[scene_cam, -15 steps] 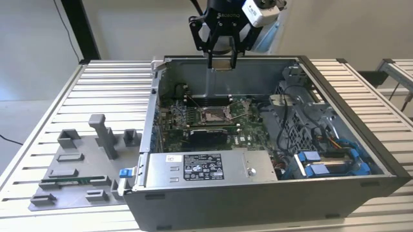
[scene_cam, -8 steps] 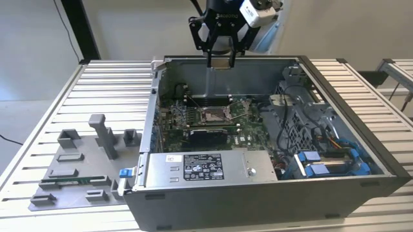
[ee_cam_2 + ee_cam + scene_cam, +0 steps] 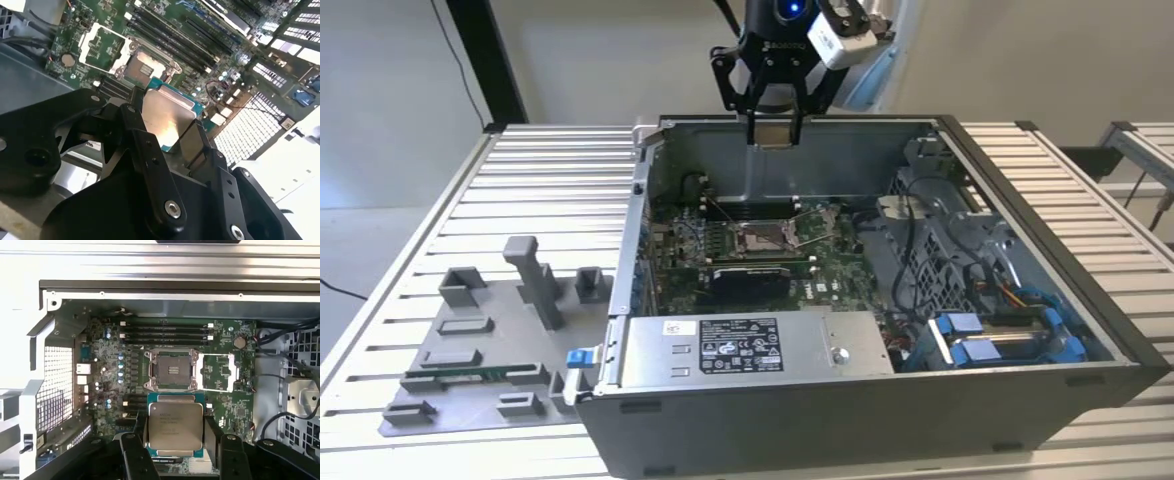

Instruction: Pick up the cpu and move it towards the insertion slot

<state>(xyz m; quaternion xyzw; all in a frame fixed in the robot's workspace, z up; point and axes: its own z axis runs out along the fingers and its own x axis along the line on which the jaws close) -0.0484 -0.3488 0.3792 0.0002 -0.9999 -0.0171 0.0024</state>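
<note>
Already gripped: the hand [image 3: 176, 450] is closed on the cpu [image 3: 175, 426], one finger on each of two opposite edges, silver lid facing the first wrist view. The second wrist view shows the same hold, the chip [image 3: 165, 116] flat between black fingers [image 3: 192, 145], greenish rim showing along its free edges.

In the exterior view the hand [image 3: 773, 135] hangs high above the open computer case [image 3: 881, 400], over the case's far wall, well clear of the motherboard [image 3: 834, 270].

The insertion slot [image 3: 761, 238] sits on the board near the middle of the case floor, frame flipped open, brownish contact field exposed. In the first wrist view the slot [image 3: 171, 371] lies just past the cpu's far edge, lined up with it, edges roughly parallel. Judged from this: the chip is offset from the socket toward the case's far wall and well above it, so the gap to close is mostly downward plus a short shift along that line.

The case sits on a slatted bench [image 3: 547, 190]; a grey fixture plate [image 3: 480, 370] lies beside it on the exterior view's left.
</note>
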